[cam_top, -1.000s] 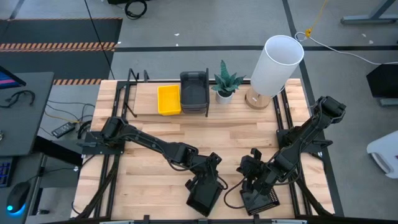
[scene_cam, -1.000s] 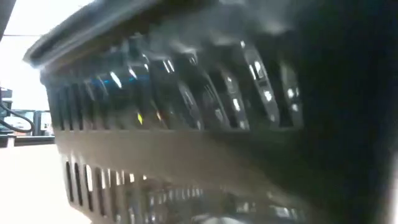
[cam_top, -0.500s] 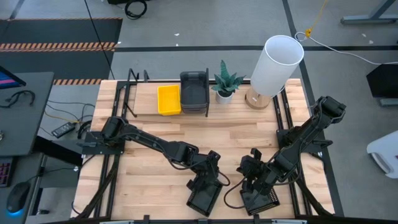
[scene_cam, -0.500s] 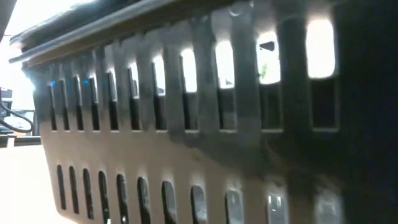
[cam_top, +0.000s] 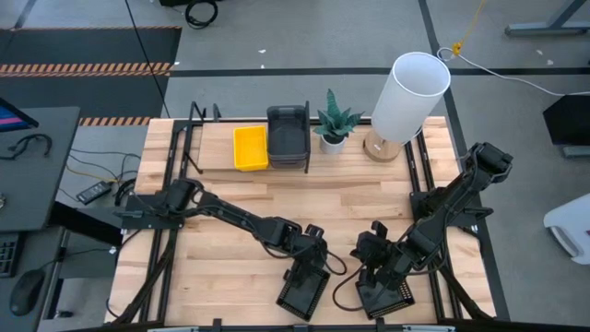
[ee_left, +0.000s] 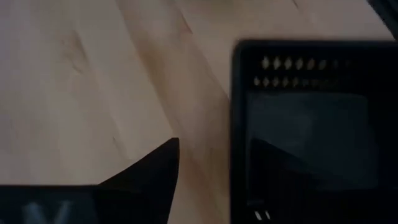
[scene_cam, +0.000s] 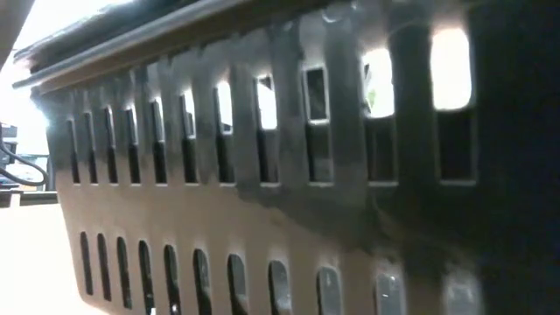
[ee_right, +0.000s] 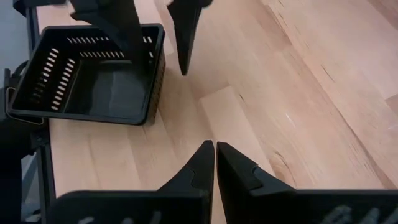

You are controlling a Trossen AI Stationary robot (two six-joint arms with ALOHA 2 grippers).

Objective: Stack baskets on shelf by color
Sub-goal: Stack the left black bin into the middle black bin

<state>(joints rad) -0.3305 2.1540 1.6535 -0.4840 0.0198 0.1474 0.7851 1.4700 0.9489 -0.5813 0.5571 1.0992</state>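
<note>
On the shelf at the far side sit a yellow basket and a dark grey basket. Two black baskets remain on the worktop's near edge: the left pincer straddles one, released; the right pincer, clenched empty, hovers over bare tabletop beside the other.

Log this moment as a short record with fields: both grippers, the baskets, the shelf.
left gripper: open, fingers either side of one wall of a black basket on the table's near part
right gripper: fingers shut on nothing, above bare tabletop
second black basket: on the table at the near edge, under the right arm
shelf: holds yellow basket beside dark grey basket
black baskets on shelf: none
</note>
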